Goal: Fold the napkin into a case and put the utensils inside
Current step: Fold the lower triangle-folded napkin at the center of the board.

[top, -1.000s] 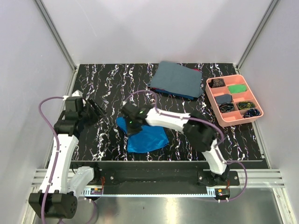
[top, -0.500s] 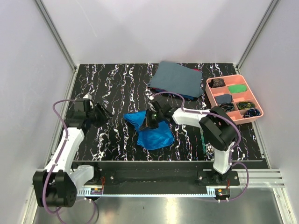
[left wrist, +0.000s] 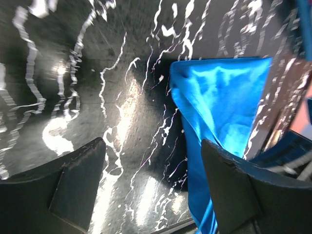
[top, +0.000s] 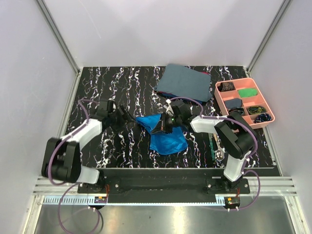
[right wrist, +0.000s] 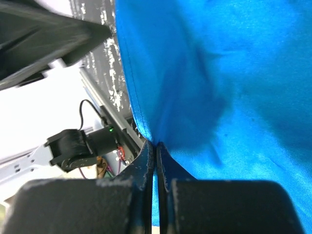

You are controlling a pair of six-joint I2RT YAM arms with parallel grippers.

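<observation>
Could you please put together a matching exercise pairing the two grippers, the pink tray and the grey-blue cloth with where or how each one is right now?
Column one:
1. left gripper
2. right gripper
3. pink tray
4. grey-blue cloth

Column two:
A. lying at the far edge of the table, near the middle
B. shut on the napkin
C. open, holding nothing
D. at the right side of the table

Pairs: 1-C, 2-B, 3-D, 4-A
</observation>
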